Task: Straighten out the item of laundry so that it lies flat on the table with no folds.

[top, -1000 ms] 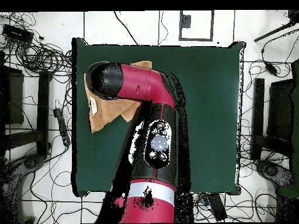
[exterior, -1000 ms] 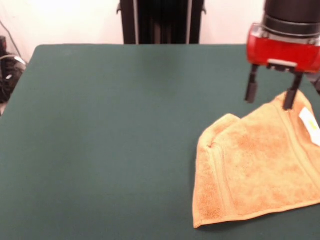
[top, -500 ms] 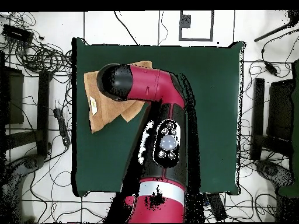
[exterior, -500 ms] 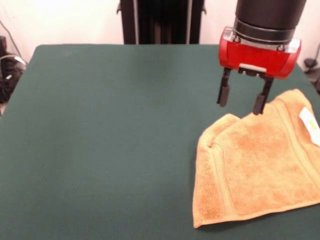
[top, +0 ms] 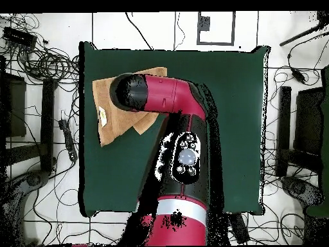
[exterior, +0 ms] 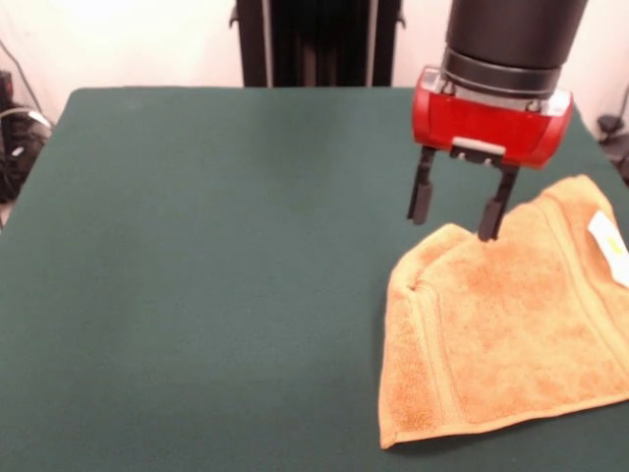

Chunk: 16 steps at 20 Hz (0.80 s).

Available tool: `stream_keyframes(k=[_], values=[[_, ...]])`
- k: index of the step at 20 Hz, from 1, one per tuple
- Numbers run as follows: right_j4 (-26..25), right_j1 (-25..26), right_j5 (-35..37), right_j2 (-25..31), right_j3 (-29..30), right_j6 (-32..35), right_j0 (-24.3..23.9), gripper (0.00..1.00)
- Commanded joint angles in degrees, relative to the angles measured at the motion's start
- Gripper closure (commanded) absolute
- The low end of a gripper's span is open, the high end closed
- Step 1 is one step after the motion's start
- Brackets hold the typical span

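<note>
I can't read any text from here. The small white label (exterior: 608, 244) with yellow print, sewn onto the orange-tan terry-cloth towel (exterior: 501, 329), carries marks I can see but cannot make out as letters.

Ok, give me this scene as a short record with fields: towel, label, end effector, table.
towel: orange-tan towel, folded over on itself, not flat, at one side of the table
label: white label near the towel's edge
end effector: end effector open, fingers pointing down over the towel's far edge, holding nothing
table: dark green table
</note>
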Motion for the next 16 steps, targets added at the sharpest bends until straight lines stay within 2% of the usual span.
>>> stream_keyframes(k=[1,4,16], values=[[-0.7,1.9,-5.6,9.4,10.1,0.9,-2.9,0.0],[-0.5,0.8,-7.1,11.5,12.0,0.4,-4.5,0.0],[-2.7,-0.5,-6.3,9.6,13.0,1.7,-3.9,0.0]])
